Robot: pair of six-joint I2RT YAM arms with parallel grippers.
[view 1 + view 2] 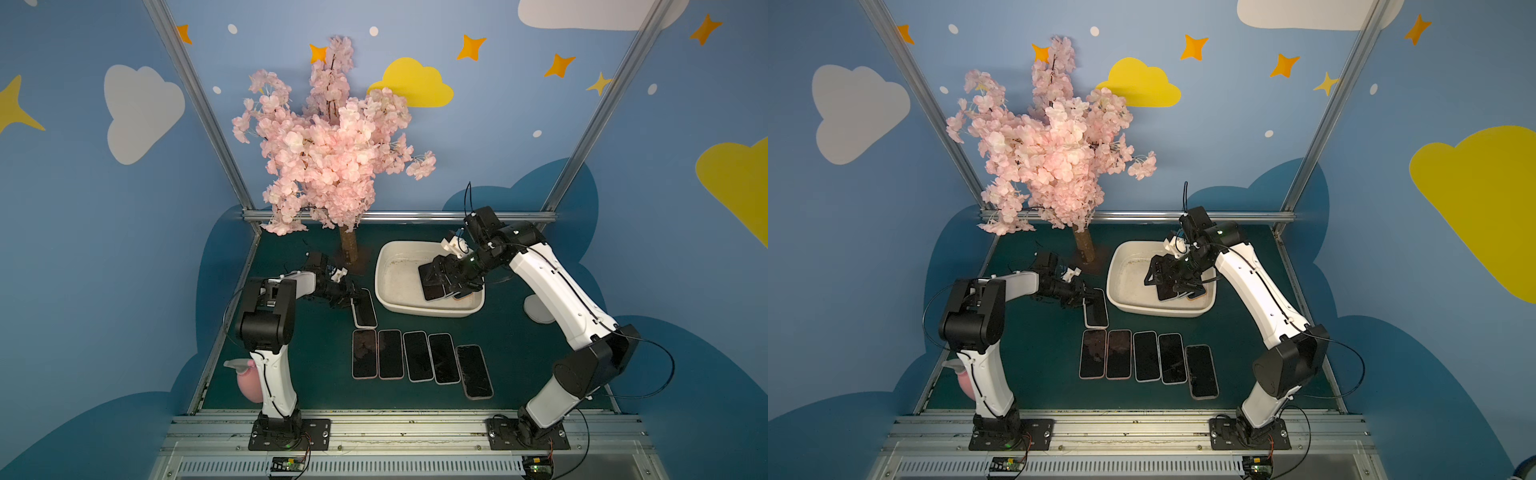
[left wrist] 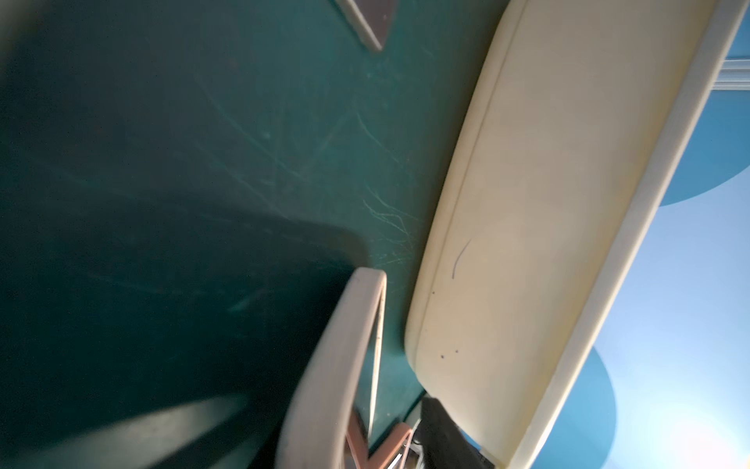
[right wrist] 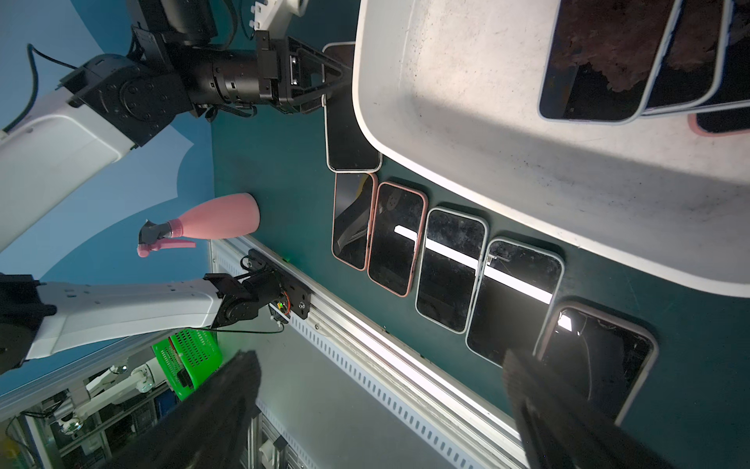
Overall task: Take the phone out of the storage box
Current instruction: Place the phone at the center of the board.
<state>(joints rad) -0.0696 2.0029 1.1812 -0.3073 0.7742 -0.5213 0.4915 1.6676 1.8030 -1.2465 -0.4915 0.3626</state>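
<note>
Hovering over the storage box (image 1: 399, 274), your right gripper (image 1: 449, 282) gapes wide, empty, above phones (image 1: 432, 293) stacked inside it | left gripper (image 1: 353, 291) beside the box: jaw state unclear | phones likely stiff, slick, fragile; pinch the long edges

Green table (image 1: 291, 365) w/ storage box (image 1: 384, 266), phones (image 1: 417, 356), tree (image 1: 349, 247), pink spray bottle (image 1: 248, 388).

Soft overhead light, strip glare, blurred left-wrist foreground
</note>
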